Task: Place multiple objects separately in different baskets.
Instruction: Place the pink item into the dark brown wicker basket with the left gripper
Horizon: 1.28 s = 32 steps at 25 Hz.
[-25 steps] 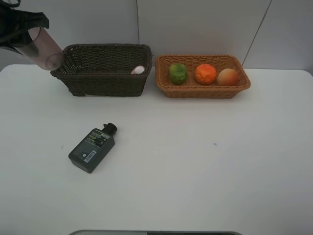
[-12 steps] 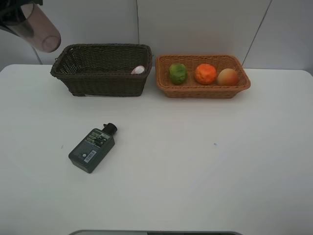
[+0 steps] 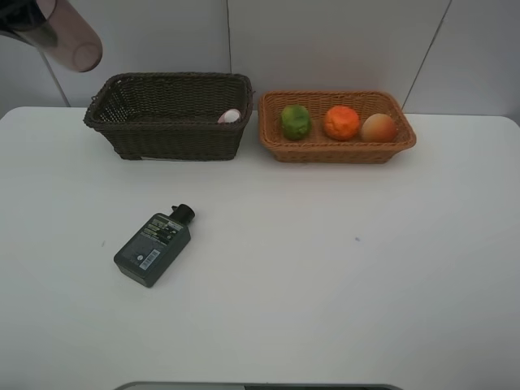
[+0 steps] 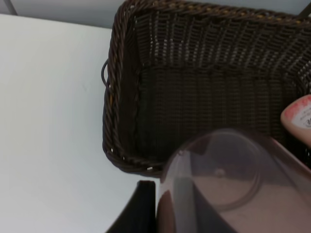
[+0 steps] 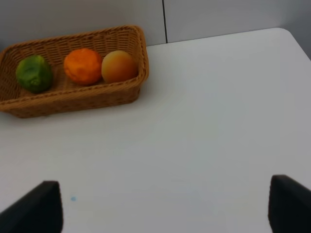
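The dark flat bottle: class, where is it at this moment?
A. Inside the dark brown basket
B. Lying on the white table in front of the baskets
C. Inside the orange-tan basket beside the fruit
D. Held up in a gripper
B: the dark flat bottle lies on the table, nearer the camera than the dark brown basket and the orange-tan basket, touching neither.

Open pincer (image 5: 165, 209) over the table (image 5: 209, 121), with the basket (image 5: 73, 99) ahead of it.
The two dark fingers (image 5: 41, 209) stand wide apart and nothing is between them. The tan basket lies well ahead, off to one side, and holds a green fruit (image 5: 33, 73), an orange (image 5: 83, 66) and a peach (image 5: 118, 67) in one row, the last two touching. A small blue speck (image 5: 73, 198) is on the table just beside one finger.
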Each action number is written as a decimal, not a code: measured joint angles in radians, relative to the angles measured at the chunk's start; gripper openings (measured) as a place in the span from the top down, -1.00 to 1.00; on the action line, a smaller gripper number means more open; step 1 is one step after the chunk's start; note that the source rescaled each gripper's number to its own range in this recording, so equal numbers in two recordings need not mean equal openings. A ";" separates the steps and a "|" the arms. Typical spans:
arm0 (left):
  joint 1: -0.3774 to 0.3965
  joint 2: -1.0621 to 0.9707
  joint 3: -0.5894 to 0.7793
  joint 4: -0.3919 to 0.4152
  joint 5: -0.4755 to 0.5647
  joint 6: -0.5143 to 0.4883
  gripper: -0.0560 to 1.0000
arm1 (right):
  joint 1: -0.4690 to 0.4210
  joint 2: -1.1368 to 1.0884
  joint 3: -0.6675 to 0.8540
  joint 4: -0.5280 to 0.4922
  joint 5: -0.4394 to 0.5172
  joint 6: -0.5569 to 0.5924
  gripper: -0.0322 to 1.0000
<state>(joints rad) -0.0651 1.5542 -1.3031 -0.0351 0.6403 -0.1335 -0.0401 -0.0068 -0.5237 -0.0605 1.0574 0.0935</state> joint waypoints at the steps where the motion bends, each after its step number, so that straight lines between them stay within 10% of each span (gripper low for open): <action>1: 0.000 0.002 0.000 0.000 -0.010 0.000 0.89 | 0.000 0.000 0.000 0.000 0.000 0.000 -0.81; 32: -0.074 0.697 -0.499 -0.011 0.028 0.041 0.89 | 0.000 0.000 0.000 0.000 0.000 0.000 -0.81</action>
<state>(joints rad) -0.1391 2.2514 -1.8019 -0.0463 0.6681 -0.0926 -0.0401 -0.0068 -0.5237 -0.0605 1.0574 0.0935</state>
